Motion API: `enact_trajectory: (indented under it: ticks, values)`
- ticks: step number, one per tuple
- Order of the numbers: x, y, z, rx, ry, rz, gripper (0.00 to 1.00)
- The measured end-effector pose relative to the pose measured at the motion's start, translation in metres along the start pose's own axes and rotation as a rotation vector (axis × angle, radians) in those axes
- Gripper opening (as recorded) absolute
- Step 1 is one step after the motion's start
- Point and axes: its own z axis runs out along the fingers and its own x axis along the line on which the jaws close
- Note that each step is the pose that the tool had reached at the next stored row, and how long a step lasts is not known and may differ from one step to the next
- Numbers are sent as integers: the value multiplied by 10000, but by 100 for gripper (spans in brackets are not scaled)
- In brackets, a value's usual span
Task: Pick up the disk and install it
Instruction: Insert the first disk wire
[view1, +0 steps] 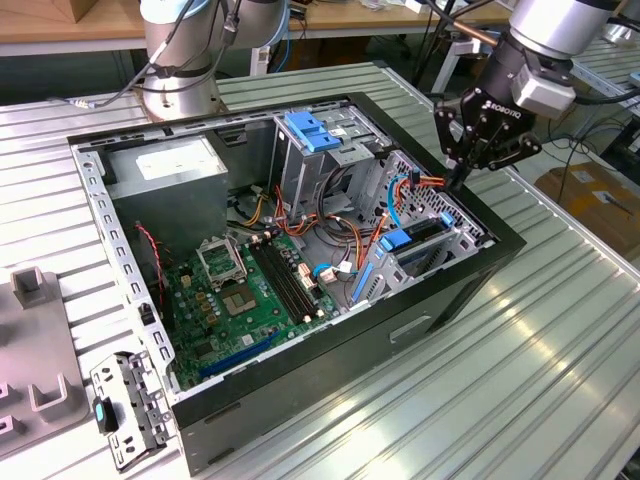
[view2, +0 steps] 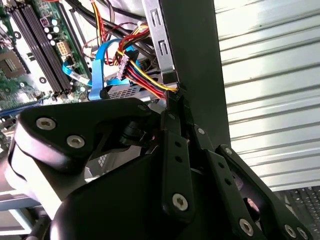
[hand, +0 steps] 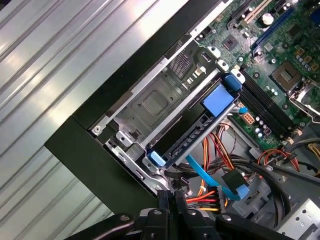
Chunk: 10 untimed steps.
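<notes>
The disk (view1: 418, 240) stands on edge in the drive bay at the corner of the open computer case (view1: 500, 235), on the exterior view's right. In the first wrist view the disk (hand: 192, 134) shows as a dark slab with blue rail tabs at both ends, set inside the metal bay. My gripper (view1: 458, 180) hangs just above the case's rim beside that bay, apart from the disk. Its fingers (hand: 170, 200) are nearly shut, with cables between them. In the second wrist view the fingertips (view2: 175, 102) hold a bundle of red, yellow and black cables (view2: 135, 67).
The case also holds a green motherboard (view1: 250, 290), a grey power-supply box (view1: 170, 170) and a drive cage topped by a blue bracket (view1: 315, 130). Loose blue and orange cables (view1: 400, 190) run by the bay. Grey fixtures (view1: 40, 340) and a metal panel (view1: 125, 405) lie on the exterior view's left.
</notes>
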Motion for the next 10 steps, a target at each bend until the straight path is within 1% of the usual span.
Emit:
enact_trajectory:
  ticks: [1, 5, 7, 10]
  values:
    - [0, 0, 1, 6, -6, 180, 16]
    - [0, 1, 1, 17, -17, 530, 16]
    - [-12, 13, 2, 21, -21, 641, 16]
    - [-26, 29, 3, 21, -21, 654, 16]
